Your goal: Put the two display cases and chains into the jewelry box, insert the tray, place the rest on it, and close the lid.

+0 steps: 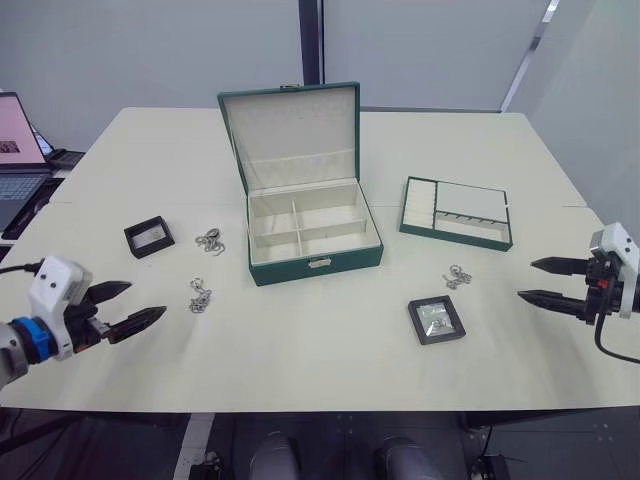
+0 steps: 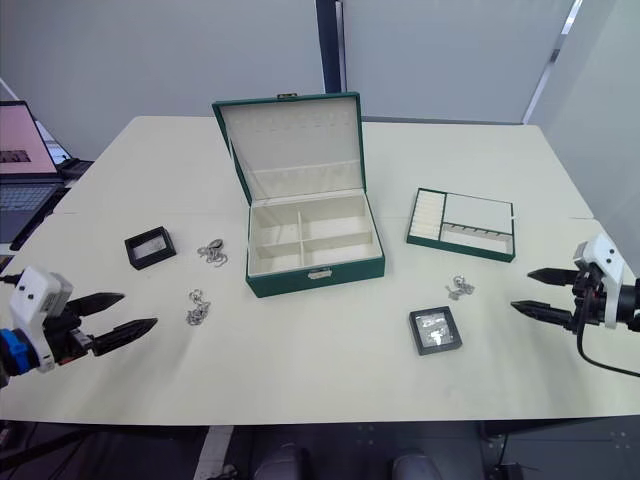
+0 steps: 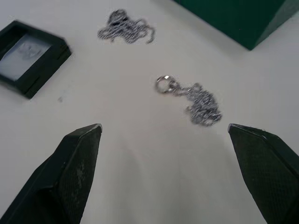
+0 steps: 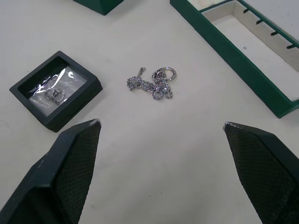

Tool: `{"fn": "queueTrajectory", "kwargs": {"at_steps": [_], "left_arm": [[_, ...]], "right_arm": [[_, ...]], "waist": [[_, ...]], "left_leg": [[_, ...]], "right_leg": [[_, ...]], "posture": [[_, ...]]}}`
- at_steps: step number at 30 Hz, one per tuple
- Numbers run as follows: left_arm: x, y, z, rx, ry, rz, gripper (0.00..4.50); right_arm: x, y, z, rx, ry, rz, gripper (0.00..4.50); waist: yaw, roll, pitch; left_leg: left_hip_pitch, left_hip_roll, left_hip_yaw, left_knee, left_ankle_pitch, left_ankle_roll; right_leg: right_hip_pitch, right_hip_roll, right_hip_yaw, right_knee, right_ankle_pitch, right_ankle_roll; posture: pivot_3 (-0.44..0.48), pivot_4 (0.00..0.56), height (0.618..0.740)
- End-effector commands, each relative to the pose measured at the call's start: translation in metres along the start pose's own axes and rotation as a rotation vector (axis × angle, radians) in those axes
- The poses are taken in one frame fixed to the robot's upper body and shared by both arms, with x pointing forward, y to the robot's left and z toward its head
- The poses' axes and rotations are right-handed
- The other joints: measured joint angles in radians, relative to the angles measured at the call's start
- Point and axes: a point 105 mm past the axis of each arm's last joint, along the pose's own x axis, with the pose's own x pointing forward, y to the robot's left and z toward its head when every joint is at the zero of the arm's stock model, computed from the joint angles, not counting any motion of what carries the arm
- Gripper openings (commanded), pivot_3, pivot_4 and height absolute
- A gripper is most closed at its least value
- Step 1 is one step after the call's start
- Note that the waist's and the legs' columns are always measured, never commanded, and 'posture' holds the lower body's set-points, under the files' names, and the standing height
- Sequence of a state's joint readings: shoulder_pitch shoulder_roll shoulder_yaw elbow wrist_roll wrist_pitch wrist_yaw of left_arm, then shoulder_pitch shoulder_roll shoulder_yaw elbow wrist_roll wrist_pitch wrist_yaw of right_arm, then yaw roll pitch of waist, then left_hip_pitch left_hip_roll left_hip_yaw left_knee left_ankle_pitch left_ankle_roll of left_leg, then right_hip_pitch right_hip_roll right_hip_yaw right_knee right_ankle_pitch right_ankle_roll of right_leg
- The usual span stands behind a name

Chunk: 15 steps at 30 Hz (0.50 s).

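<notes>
The dark green jewelry box [image 1: 315, 262] stands open mid-table, its lid [image 1: 290, 125] upright and its cream compartments empty. The tray [image 1: 457, 212] lies to its right. One display case [image 1: 149, 236] sits left of the box, with two silver chains [image 1: 210, 240] [image 1: 200, 296] between it and the box. The other display case [image 1: 437, 320] lies front right, with a small silver cluster [image 1: 458, 276] beyond it. My left gripper [image 1: 145, 300] hovers open near the front-left edge, pointing at the nearer chain [image 3: 194, 100]. My right gripper [image 1: 527, 279] is open at the right, facing the cluster [image 4: 152, 84].
A laptop [image 1: 18, 150] sits off the table's left side. The pale table [image 1: 330, 350] has open surface along its front, between the two grippers, and behind the box.
</notes>
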State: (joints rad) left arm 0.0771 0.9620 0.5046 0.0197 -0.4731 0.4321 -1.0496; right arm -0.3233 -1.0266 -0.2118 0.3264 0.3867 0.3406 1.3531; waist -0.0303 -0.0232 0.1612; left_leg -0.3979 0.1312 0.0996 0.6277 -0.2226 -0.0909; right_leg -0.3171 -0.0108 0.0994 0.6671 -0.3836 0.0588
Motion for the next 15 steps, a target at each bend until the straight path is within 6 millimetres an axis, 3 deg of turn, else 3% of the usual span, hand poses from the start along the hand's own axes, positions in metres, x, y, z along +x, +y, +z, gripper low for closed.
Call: {"fn": "queueTrajectory", "kwargs": {"at_steps": [1, 7, 11, 15], "left_arm": [[0.013, -0.027, 0.029, 0.081, -0.042, -0.13, 4.5], [0.037, -0.07, 0.059, 0.162, -0.141, -0.268, 4.5], [0.045, -0.094, 0.064, 0.181, -0.17, -0.342, 4.5], [0.055, -0.097, 0.072, 0.174, -0.252, -0.28, 4.5]], "right_arm": [[-0.001, 0.003, 0.033, -0.058, -0.055, 0.027, 4.46], [0.02, 0.026, 0.062, -0.127, -0.096, 0.133, 4.46], [0.033, 0.044, 0.08, -0.198, -0.145, 0.188, 4.46], [0.046, 0.049, 0.09, -0.214, -0.207, 0.166, 4.46]], "waist": [[0.0, 0.001, 0.0], [0.0, 0.001, 0.0], [-0.001, 0.001, 0.0], [0.001, 0.001, 0.0]], "left_leg": [[0.0, 0.0, 0.0, 0.0, 0.0, 0.0], [-0.001, 0.0, 0.0, 0.0, 0.0, 0.0], [-0.001, 0.0, 0.0, 0.0, 0.0, 0.0], [-0.001, 0.0, -0.001, 0.0, 0.0, 0.0]], "right_leg": [[0.0, 0.0, 0.0, 0.0, 0.0, 0.0], [0.0, 0.001, 0.001, -0.001, 0.0, 0.0], [0.0, 0.001, 0.001, -0.001, 0.0, 0.0], [0.0, 0.001, 0.001, -0.001, 0.0, 0.0]], "posture": [[0.0, 0.15, 0.74], [0.0, 0.15, 0.74], [0.0, 0.15, 0.74], [0.0, 0.15, 0.74]]}}
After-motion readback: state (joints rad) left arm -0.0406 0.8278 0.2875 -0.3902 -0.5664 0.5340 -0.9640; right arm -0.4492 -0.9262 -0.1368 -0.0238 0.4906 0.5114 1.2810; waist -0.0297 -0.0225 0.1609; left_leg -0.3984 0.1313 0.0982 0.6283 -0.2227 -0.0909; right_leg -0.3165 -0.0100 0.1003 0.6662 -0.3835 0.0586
